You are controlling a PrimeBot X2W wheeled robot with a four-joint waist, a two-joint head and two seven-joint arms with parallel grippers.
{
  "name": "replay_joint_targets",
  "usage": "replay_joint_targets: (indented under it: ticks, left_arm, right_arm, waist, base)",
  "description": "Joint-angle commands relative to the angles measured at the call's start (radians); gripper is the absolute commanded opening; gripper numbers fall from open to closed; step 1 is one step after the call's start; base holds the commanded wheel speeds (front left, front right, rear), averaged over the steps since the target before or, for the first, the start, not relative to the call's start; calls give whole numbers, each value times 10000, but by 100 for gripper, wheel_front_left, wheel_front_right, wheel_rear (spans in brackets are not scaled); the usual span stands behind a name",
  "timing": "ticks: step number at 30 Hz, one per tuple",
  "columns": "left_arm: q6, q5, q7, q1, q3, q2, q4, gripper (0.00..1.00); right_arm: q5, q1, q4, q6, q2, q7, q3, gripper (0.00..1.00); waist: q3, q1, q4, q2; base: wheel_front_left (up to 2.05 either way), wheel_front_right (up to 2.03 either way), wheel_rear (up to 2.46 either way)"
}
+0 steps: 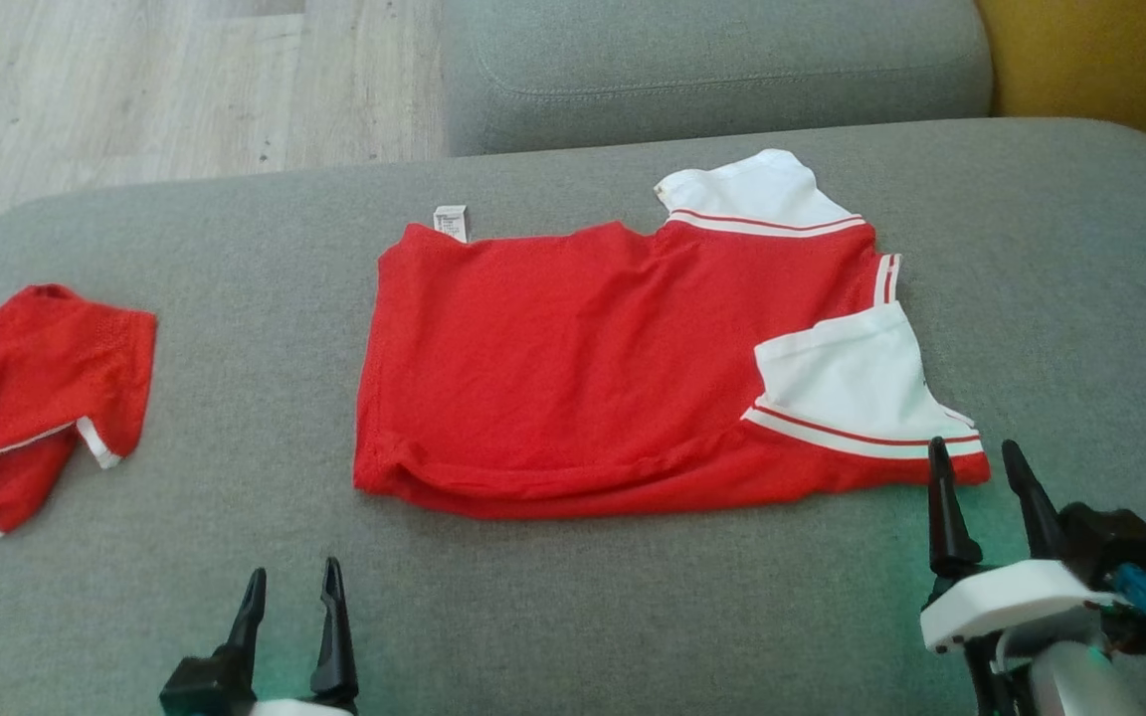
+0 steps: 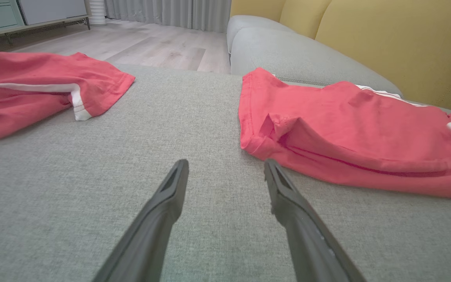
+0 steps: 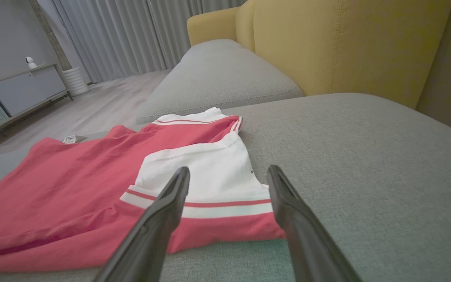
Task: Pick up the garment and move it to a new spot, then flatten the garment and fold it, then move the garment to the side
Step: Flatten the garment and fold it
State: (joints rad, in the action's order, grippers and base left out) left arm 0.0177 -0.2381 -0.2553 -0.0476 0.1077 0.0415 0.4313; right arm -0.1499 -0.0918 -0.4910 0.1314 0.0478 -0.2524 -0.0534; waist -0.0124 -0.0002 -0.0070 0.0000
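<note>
Spread flat on the middle of a grey seat cushion (image 1: 633, 617): the garment (image 1: 573, 378), red, sleeve end to the right, hem end to the left. Two white sleeves, each edged in red and white stripes: far sleeve (image 1: 752, 194) at the far right corner, near sleeve (image 1: 852, 378) folded in over the red body at the near right. One white label (image 1: 452, 223) sticking out from the far left edge. Near edge doubled into a soft roll, with a small pucker at the near left corner.

Well apart to the left, on the same cushion: a second red garment (image 1: 36, 398), crumpled, white-trimmed. Two garments in all, bare grey fabric between them.

Beyond the far edge: a second grey cushion (image 1: 712, 70), making two. Yellow backrest (image 1: 1100, 70) at far right, pale wooden floor (image 1: 135, 89) at far left. Further off in the right wrist view: grey curtains (image 3: 131, 35) and a low cabinet (image 3: 18, 90).

Two grippers, both released and holding nothing. Left gripper (image 1: 294, 569) at near left over bare cushion, fingers spread, short of the garment's near left corner. Right gripper (image 1: 974, 446) at near right, fingers spread, tips at the striped cuff of the near sleeve; contact with the cloth impossible to tell.
</note>
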Motion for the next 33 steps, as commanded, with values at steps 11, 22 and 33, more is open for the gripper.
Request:
replay_joint_targets:
  ticks: [11, 22, 33]
  left_arm:
    - [335, -89, -65, 1506, 115, 87, 371, 100]
    - [351, -143, -65, 2640, -21, 87, 1187, 100]
    - [458, -368, -65, 3193, -150, 87, 1804, 85]
  right_arm:
    - [-202, -699, 433, -7, 25, -93, 410, 100]
    - [-223, -1165, 599, -7, 24, -93, 468, 100]
    - [-160, -1477, 612, -7, 24, -93, 276, 100]
  waist:
    - [-880, 2, -172, 0]
    - [-1692, 2, -551, 0]
    - [-2174, 2, -776, 0]
  base:
    - [0, 0, 0]
    - [0, 0, 0]
    - [0, 0, 0]
